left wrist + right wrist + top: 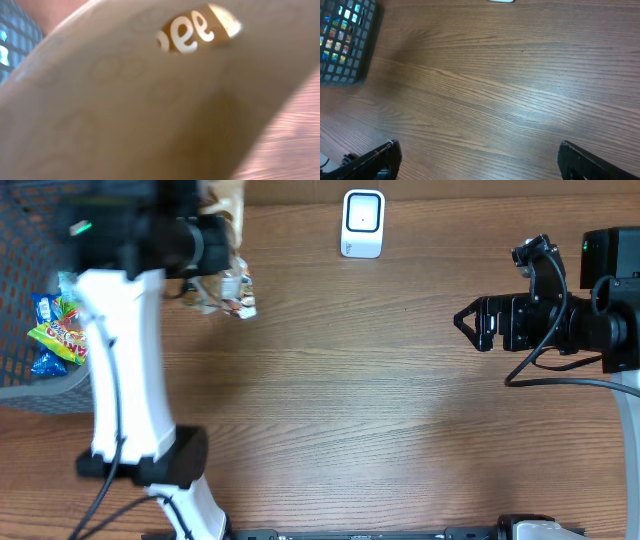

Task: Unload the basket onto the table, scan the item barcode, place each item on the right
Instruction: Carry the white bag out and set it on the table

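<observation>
Holding a snack packet [238, 298] clamped tight, left gripper [218, 270] hovers near the back-left corner of the bench [330, 410]. Next: lower it to the table and let go; right gripper [462, 323] gapes empty.

The table [350, 400] is warm brown wood with long, paler grain streaks. The scanner [362, 223] is white with a light grey face. The packet [125, 110] is pale tan, with a brown panel carrying rounded white letters; from overhead its crinkled end looks silvery with red specks. The basket [347, 45] is dark grey mesh, and the snack bags [55, 330] inside are blue, yellow-green and red. The left arm [120, 360] is white with black joints; the right arm [560, 320] is the same.
</observation>
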Controlling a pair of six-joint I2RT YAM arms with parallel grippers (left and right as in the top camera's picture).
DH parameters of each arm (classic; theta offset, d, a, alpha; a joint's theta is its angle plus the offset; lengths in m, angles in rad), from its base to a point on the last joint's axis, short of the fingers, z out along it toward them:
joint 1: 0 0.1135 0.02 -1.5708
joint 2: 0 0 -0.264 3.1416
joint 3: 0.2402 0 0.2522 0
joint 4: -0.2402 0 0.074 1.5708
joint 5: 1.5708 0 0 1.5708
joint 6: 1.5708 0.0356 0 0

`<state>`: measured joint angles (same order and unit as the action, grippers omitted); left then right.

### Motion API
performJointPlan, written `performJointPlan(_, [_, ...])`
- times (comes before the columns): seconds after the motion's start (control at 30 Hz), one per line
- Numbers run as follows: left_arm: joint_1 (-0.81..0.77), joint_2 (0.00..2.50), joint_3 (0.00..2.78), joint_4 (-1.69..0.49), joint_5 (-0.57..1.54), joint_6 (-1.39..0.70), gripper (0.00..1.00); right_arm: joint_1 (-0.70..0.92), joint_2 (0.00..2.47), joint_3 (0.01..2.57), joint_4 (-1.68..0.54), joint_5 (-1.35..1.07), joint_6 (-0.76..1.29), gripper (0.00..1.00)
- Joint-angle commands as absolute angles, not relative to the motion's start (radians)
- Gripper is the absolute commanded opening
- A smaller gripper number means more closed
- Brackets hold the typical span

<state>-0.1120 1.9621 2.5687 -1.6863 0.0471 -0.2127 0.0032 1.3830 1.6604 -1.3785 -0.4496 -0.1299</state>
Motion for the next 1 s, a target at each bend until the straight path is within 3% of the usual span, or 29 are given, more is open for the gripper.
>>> performJointPlan(0.0, [-0.159, 2.044, 2.497, -1.689, -0.157, -0.361, 0.04, 0.005, 1.371, 1.687, -1.378, -0.465, -0.128, 1.0])
performJointPlan(0.27, [-0.244, 2.224, 2.32, -1.62, -0.246, -0.477, 0.04, 0.005, 1.371, 1.687, -1.375, -0.465, -0.128, 1.0])
performJointPlan(0.67, [-0.324, 2.331, 2.307, -1.65, -0.392, -0.532, 0.04, 0.005, 1.372, 1.687, -1.379, -0.465, -0.128, 1.0])
performJointPlan(0.77, [-0.324, 2.331, 2.307, -1.638, -0.335, -0.518, 0.04, 0.005, 1.372, 1.687, -1.38, -0.465, -0.128, 1.0])
performJointPlan(0.97, [-0.294, 2.331, 2.307, -1.534, 0.052, -0.215, 0.04, 0.005, 1.371, 1.686, -1.385, -0.464, -0.128, 1.0])
